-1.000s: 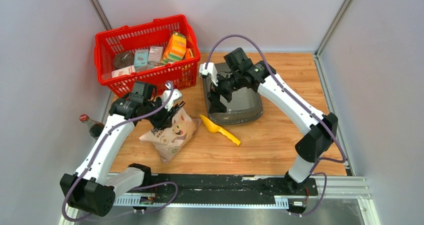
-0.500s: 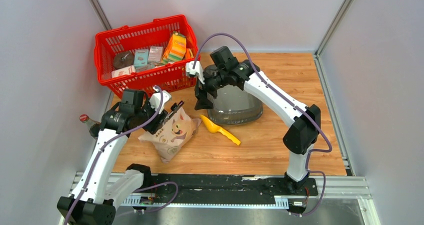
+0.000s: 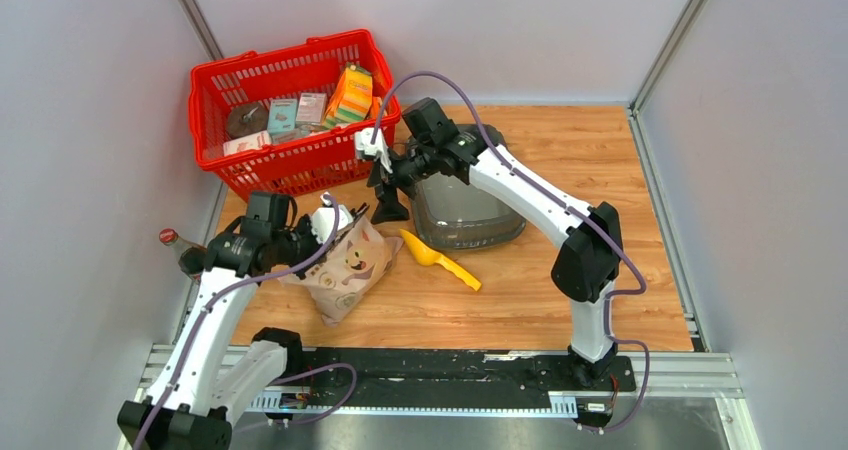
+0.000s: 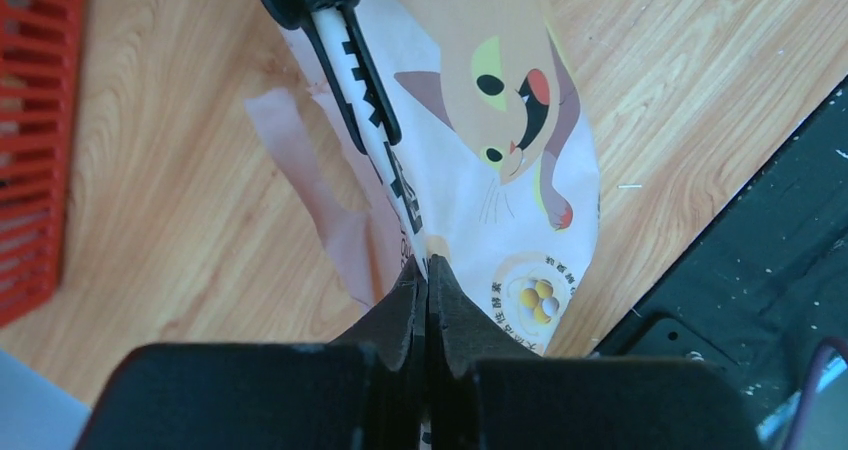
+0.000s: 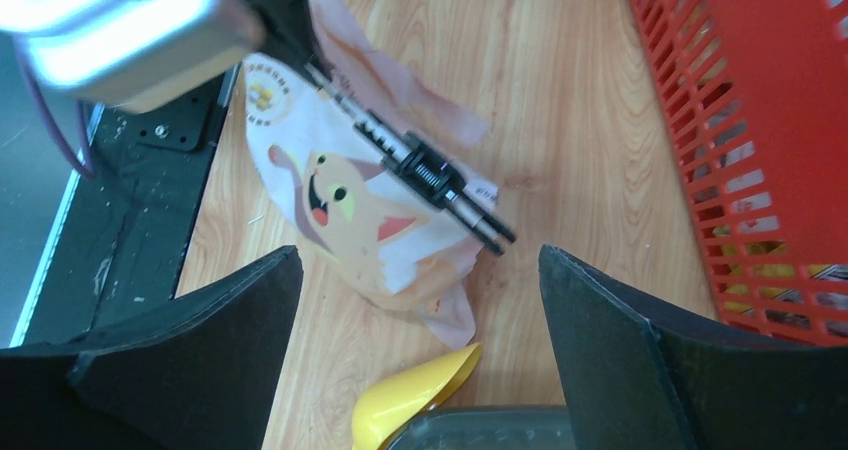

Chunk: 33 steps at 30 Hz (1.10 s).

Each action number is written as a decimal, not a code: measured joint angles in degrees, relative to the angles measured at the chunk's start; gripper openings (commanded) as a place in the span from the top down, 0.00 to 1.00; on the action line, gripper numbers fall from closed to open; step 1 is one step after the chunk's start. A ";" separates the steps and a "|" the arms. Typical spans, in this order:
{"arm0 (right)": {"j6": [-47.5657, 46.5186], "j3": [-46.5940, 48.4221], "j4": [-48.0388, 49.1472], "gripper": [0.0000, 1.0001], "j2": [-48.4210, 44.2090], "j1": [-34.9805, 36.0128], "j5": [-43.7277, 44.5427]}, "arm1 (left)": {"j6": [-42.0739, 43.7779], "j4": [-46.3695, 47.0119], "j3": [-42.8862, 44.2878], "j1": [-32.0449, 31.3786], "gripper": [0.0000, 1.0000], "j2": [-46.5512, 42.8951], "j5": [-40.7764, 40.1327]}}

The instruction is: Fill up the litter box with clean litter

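The left gripper is clenched on the top edge of the beige cat-printed paper bag, near the left edge of the wooden table. The right gripper hangs released. The shallow dark grey plastic litter box sits centrally, nearer the far edge. The clean litter, unseen, likely shifts heavily, so grip the clipped top.

I've got the basket back-left, litter box to its right. Bag lies in front of basket, scoop btwn bag & box front. Bottle far left.
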 measured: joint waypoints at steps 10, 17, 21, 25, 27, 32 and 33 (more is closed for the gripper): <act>3.15 0.11 5.25 0.15 0.72 0.02 -1.38 | 5.07 4.50 -2.62 0.09 1.00 -3.78 7.96; 0.85 0.09 2.67 0.22 0.72 0.35 -3.32 | 6.38 5.73 -2.62 0.26 1.00 -3.39 8.66; -0.33 0.11 2.05 0.27 1.18 0.96 -3.65 | 6.38 6.23 -2.62 0.26 1.00 -3.34 8.76; -1.66 0.35 1.22 0.33 3.15 1.44 -3.82 | 6.27 6.64 -2.62 0.26 1.00 -3.13 8.83; -2.40 0.63 0.37 0.36 4.22 1.64 -3.80 | 6.27 6.80 -2.62 0.24 1.00 -3.13 8.83; -3.76 0.66 -0.52 0.47 5.77 1.88 -3.78 | 6.16 7.04 -2.64 0.26 1.00 -3.13 8.81; -3.91 0.66 -0.68 0.47 5.84 1.90 -3.78 | 6.16 7.02 -2.62 0.24 1.00 -3.13 8.81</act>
